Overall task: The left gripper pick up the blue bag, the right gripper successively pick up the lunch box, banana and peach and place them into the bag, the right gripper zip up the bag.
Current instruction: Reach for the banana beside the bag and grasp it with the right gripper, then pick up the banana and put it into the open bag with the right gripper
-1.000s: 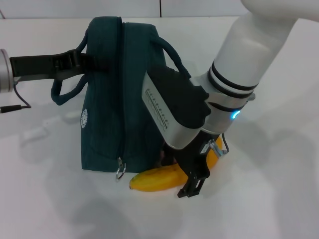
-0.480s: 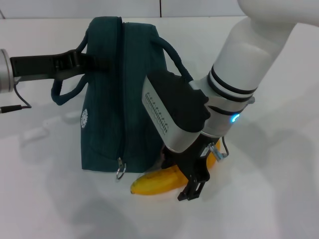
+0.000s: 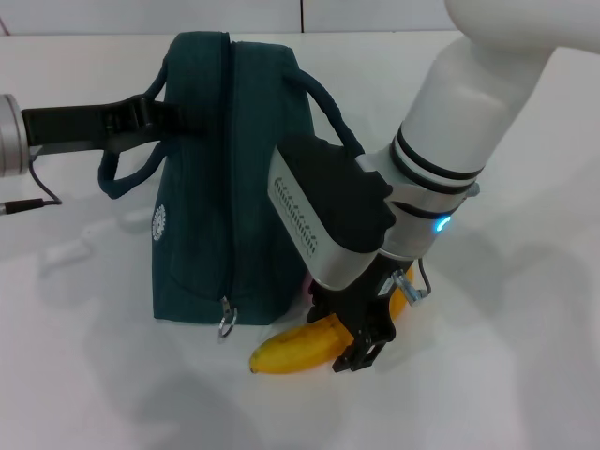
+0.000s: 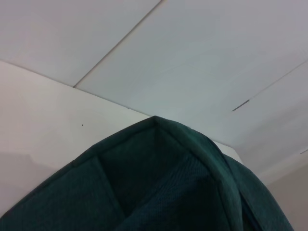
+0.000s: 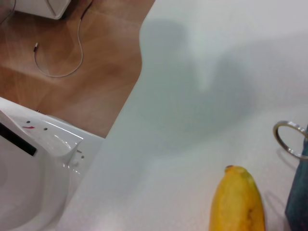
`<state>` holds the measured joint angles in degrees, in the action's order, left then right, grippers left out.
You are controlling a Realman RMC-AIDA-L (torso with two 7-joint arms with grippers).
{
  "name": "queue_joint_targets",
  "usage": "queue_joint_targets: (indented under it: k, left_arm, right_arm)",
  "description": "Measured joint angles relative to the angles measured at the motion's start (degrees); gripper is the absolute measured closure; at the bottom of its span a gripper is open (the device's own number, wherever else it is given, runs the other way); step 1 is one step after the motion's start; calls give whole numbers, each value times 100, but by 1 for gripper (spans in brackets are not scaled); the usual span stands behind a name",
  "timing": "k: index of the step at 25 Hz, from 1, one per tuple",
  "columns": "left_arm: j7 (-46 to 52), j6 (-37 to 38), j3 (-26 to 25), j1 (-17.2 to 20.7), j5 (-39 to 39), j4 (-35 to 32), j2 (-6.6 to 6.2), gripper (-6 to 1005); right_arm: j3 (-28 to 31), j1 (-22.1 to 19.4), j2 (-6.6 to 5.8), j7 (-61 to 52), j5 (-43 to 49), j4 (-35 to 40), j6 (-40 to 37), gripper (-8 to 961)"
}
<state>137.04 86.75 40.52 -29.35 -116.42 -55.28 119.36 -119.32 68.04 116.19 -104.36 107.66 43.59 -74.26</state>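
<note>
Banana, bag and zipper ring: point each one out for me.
banana [image 3: 286,350], head view, on its bare yellow end.
bag [image 3: 202,187], head view, on its side panel.
zipper ring [image 5: 288,139], right wrist view, on the metal loop.

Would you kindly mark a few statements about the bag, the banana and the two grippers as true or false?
1. The blue bag stands upright on the white table. True.
2. The banana is already inside the bag. False: it lies on the table at the foot of the bag.
3. The right gripper is down at the banana. True.
4. The left gripper holds the bag by its zipper ring. False: it is at the bag's handle, near the top.
5. The zipper ring hangs near the top of the bag. False: it hangs near the bottom edge.
</note>
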Motion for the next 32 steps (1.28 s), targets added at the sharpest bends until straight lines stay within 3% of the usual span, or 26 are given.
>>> queue_joint_targets:
  k: [9, 14, 18, 32]
  left_arm:
    - [-2, -10, -31, 14, -2, 0, -14, 963]
    - [-2, -6, -42, 59, 0, 0, -40, 963]
    - [-2, -2, -45, 67, 0, -1, -61, 963]
    - [-1, 13, -53, 88, 56, -33, -79, 963]
  right_arm:
    - [-119, 0, 0, -112, 30, 212, 70, 372]
    - [-83, -16, 0, -251, 86, 429, 49, 535]
    - [41, -125, 0, -517, 366, 758, -148, 535]
    - [1958, -1246, -26, -854, 1321, 1755, -1364, 534]
